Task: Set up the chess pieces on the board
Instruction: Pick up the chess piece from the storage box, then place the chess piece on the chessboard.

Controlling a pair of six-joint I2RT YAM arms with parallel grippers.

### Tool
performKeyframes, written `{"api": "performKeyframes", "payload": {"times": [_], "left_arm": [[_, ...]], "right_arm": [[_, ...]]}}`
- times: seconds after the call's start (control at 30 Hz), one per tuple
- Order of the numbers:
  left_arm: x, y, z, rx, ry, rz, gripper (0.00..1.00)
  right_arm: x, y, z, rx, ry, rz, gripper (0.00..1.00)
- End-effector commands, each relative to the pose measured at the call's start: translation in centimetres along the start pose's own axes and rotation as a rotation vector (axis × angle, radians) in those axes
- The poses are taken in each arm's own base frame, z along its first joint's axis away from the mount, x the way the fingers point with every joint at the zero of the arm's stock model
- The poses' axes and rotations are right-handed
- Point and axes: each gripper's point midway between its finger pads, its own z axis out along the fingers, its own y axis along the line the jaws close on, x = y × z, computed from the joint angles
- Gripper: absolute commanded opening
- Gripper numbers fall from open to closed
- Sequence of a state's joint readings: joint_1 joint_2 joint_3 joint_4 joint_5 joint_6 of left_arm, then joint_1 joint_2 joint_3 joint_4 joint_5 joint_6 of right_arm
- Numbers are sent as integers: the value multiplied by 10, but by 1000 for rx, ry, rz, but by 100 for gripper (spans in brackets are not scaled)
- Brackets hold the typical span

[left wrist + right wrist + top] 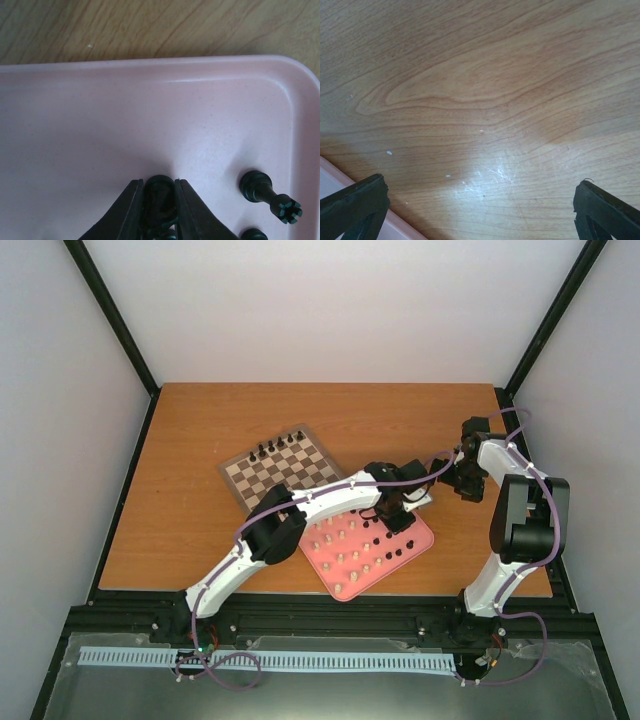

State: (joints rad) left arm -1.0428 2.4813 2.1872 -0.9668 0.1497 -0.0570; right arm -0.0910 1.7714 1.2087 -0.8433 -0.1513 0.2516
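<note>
The chessboard [283, 472] lies tilted at the table's middle, with several dark pieces [280, 446] standing along its far edge. My left gripper [393, 512] is over the pink tray [422, 540] and is shut on a dark chess piece [160, 192] in the left wrist view. Another dark piece [270, 196] stands upright in the tray by the right rim. Cream pieces [352, 558] lie in the tray. My right gripper [466, 483] hangs open and empty over bare wood, right of the tray.
A corner of the pink tray [340, 192] shows at the lower left of the right wrist view. The left arm [300, 515] stretches across the board's near corner. Black frame rails edge the table.
</note>
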Motion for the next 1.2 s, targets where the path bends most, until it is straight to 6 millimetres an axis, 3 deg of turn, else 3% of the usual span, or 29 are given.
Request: {"api": "performKeyframes", "payload": {"times": [0.0,0.1,0.2,0.4,0.6,0.73,0.9,1.0,1.17], "left_arm": [[-11,-1,-7,-17,-28,9,18],[-12,1,-14,-31,-30,14,18],[-18,9,-33,-76,-56,20,19],[-32,42,-97,-149,-138,-25,20],[-20,91,-172,-236,-213,-92,23],[14,139,-212,-340,-196,-184,23],[79,208,-251,-470,-193,-384,22],[118,240,-262,-507,-187,-496,22],[183,284,-260,-532,-140,-684,21]], "right_arm": [[-3,1,-8,-11,-29,-1,100],[-3,1,-8,-13,-29,0,100],[-3,1,-8,-15,-29,1,100],[-3,2,-7,-15,-29,-1,100],[-3,2,-5,-18,-25,2,100],[-6,3,-7,-21,-30,0,100],[-5,5,-5,-32,-22,-1,100],[-6,6,-3,-39,-15,2,100],[-6,8,0,-48,-3,3,100]]}}
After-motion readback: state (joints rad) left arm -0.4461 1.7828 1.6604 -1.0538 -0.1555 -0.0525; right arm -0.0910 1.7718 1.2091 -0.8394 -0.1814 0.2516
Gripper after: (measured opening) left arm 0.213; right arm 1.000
